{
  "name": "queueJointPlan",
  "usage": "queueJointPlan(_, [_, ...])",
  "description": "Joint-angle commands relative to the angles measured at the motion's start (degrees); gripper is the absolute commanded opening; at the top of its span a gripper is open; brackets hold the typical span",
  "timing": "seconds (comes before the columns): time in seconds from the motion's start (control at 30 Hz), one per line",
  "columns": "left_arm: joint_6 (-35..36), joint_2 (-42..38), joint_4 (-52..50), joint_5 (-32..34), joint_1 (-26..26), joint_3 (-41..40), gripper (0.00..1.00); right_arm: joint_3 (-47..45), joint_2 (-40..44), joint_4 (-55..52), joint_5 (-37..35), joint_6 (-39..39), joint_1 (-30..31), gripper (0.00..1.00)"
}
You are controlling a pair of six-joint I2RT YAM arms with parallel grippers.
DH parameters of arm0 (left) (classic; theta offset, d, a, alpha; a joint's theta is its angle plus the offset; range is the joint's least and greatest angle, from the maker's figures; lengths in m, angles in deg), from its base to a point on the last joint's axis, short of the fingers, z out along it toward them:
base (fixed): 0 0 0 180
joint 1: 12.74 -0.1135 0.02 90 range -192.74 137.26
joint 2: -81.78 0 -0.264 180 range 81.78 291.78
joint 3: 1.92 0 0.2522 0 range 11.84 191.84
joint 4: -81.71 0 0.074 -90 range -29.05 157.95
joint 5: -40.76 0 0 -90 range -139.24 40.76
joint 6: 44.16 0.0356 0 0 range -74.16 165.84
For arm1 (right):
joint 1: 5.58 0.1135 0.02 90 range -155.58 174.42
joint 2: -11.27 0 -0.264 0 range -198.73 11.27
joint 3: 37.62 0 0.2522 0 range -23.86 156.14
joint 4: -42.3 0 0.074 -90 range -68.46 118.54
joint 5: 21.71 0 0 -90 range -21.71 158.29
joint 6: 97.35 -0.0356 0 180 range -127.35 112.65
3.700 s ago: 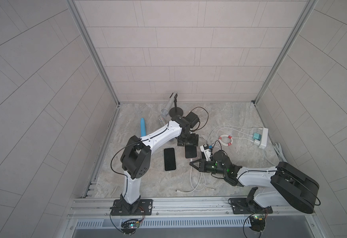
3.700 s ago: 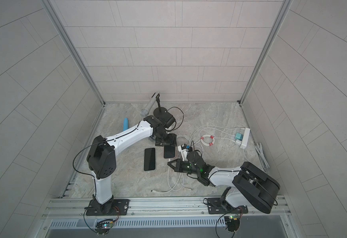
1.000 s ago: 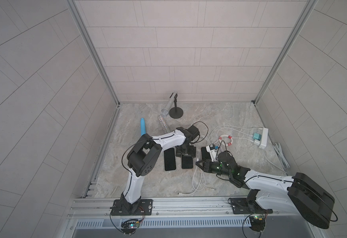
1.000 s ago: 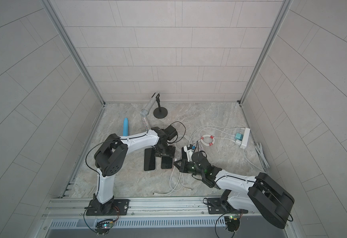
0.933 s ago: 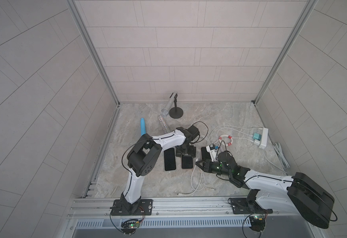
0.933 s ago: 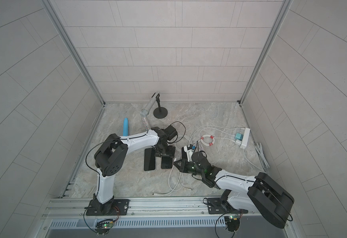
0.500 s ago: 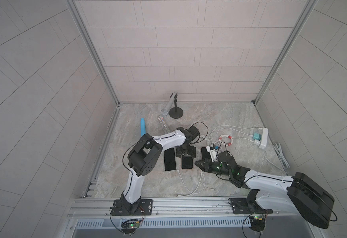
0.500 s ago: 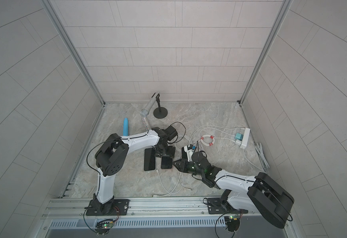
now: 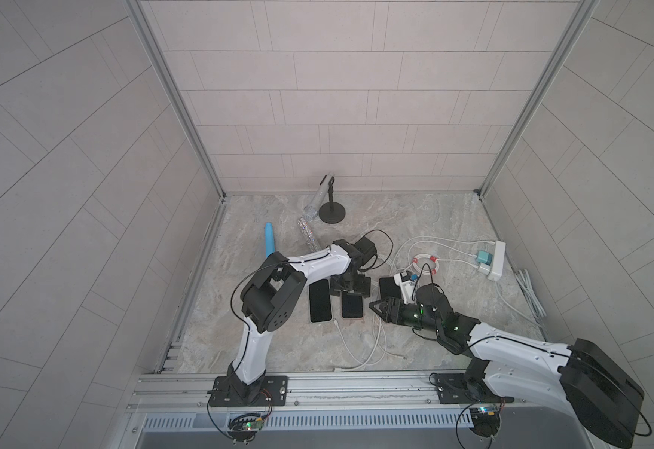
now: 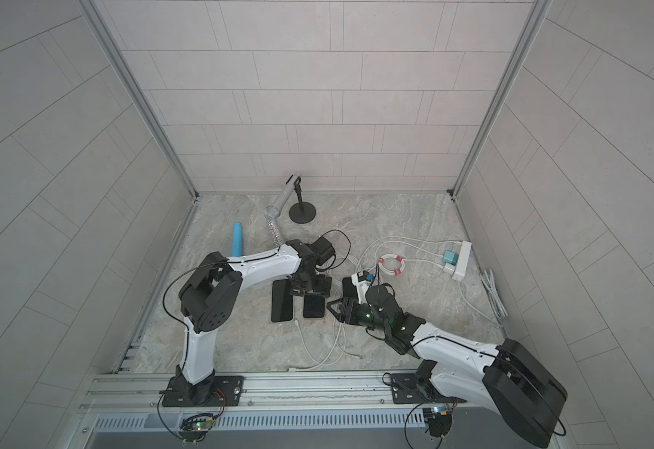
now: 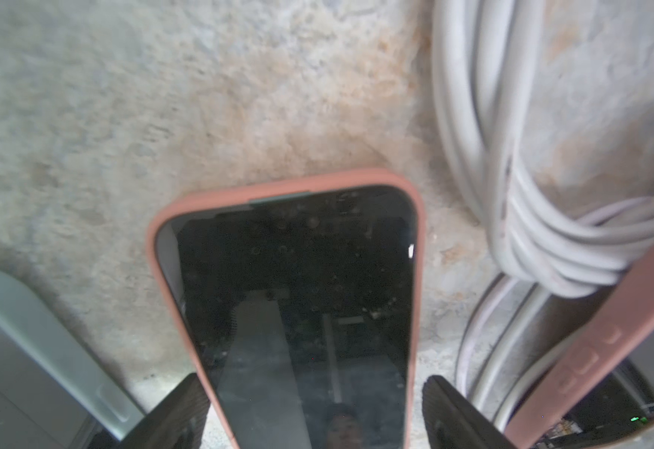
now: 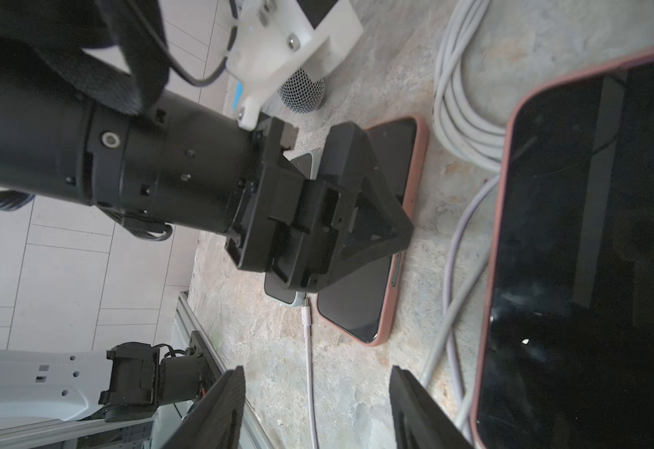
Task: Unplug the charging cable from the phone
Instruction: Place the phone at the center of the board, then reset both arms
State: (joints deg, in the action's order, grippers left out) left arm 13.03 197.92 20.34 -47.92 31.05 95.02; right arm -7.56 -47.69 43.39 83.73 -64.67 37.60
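Well, the plug looks to be out! The left gripper (image 11: 312,379) sits low over the black-screened phone in a salmon-pink case (image 11: 294,291). Its jaws are apart, one finger along each long side of the case, straddling rather than squeezing; whether the pads brush the case I can't tell. That phone lies flat, screen up, on the beige marbled tabletop (image 9: 434,217), between a pale grey-green cased phone (image 9: 320,307) and a second pink-cased phone (image 12: 589,233).

Over to the right gripper (image 12: 315,371): jaws wide, holding nothing, with the thin white charging cable (image 12: 309,350) running along the surface through the gap. Its white plug (image 12: 306,313) lies loose just off the bottom edges of the two neighbouring phones, nearest the grey-green one's corner. I can't tell if the tip touches that case. In both top views, no lead enters the salmon-pink phone's bottom edge.

So my read: the unplugging itself is done and neither gripper is clamped on anything. Little is left, only lifting both arms clear without snagging the loose cable or the coiled grey-white cable bundle (image 11: 531,233) beside the phone.
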Motion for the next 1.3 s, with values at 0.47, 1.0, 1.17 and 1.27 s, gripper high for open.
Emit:
queueJointPlan(0.47, [0.2, -7.8, -2.7, 3.3, -0.1, 2.9, 1.0, 5.2, 15.4, -22.5, 0.8, 10.2, -11.9, 1.0])
queueJointPlan(1.0, [6.4, -29.1, 6.9, 16.2, -5.5, -3.0, 1.0, 16.3, 17.0, -37.1, -23.5, 26.2, -22.8, 1.0])
queueJointPlan(1.17, [13.8, -39.2, 16.8, 27.6, -9.5, -12.7, 1.0, 14.7, 16.0, -31.1, -32.7, 30.3, -29.7, 1.0])
queueJointPlan(1.27, [17.8, -45.2, 25.4, 31.5, -13.4, -20.7, 1.0, 10.7, 15.9, -21.4, -36.6, 34.8, -31.5, 1.0])
